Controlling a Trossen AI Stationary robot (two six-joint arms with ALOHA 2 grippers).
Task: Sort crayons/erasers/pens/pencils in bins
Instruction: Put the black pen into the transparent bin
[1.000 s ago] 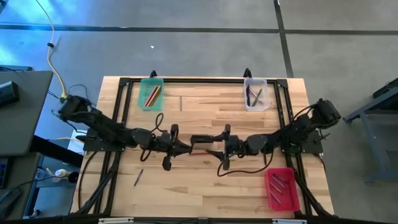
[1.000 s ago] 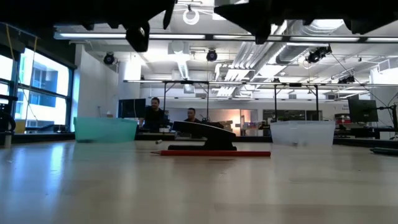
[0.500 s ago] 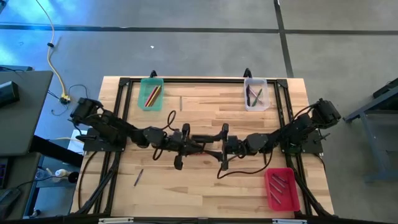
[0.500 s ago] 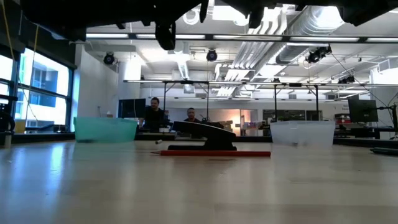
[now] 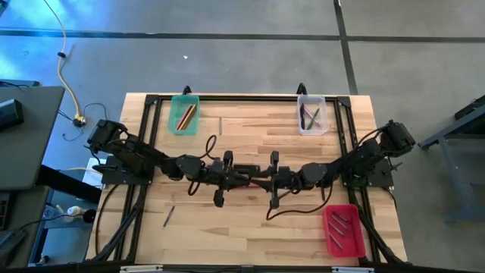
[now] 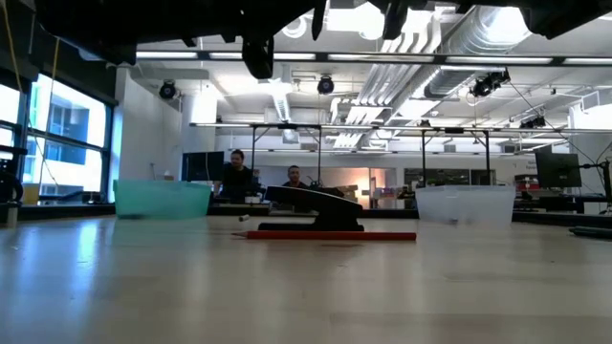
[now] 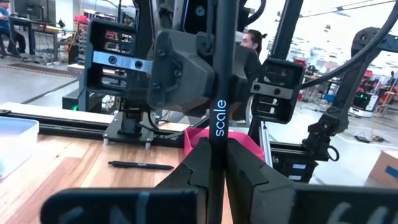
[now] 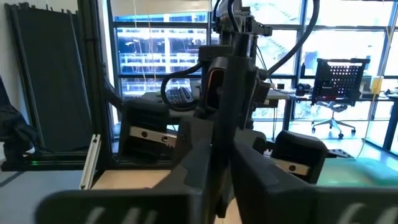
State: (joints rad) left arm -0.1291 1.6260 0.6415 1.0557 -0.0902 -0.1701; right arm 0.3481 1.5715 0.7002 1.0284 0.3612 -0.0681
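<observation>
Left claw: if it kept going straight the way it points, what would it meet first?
The right claw, facing it at mid-table. Both claws, the left too, grip the same black pen, so hardly any gap shows.

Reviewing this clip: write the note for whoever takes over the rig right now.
Left claw: shut on a black pen, above table centre.
Right claw: facing it, shut on the same pen; mid-handover by the look of it.
Done: pencils in the green bin, dark pens in the clear bin and the red bin.
Left: bin the held pen, the red pencil lying at table centre, the loose pen near the front left, and the thin stick near the green bin.
</observation>
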